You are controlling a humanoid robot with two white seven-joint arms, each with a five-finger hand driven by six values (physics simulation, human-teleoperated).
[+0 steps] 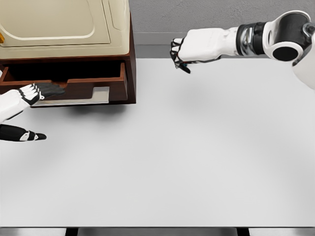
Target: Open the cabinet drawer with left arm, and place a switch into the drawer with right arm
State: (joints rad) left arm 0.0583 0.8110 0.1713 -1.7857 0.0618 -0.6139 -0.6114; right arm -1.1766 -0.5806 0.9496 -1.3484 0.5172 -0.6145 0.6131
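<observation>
While spread across nearly the whole frame, wide white flat counter (197, 162), bare surface pale and evenly lit, grey wall band behind at the top. Upper left of the frame: dark reddish-brown wooden cabinet (129, 59), topped by a cream-coloured boxy appliance with a rounded panel (64, 22). Below that, brown wooden drawer (93, 83), pulled partly out toward the viewer, dark hollow showing behind its front board, inside too shadowed to read.

Upper right: right arm, white with black joint rings, reaching in from the right edge toward the middle top. Right hand (189, 49) held above the counter's far edge, just right of the cabinet and apart from it, fingers (178, 58) curled downward and inward. Small dark shape with a hint of green among those fingers, too small to name with certainty; cannot tell whether a switch sits in that grip.

Left edge, mid height: left arm entering low from the left. Left hand (37, 92) at the drawer's front board, dark fingertips (54, 89) stretched flat along its top edge and touching it, not wrapped round anything. Thumb lower, near the left edge, pointing right over the counter, well apart from the fingers.
</observation>
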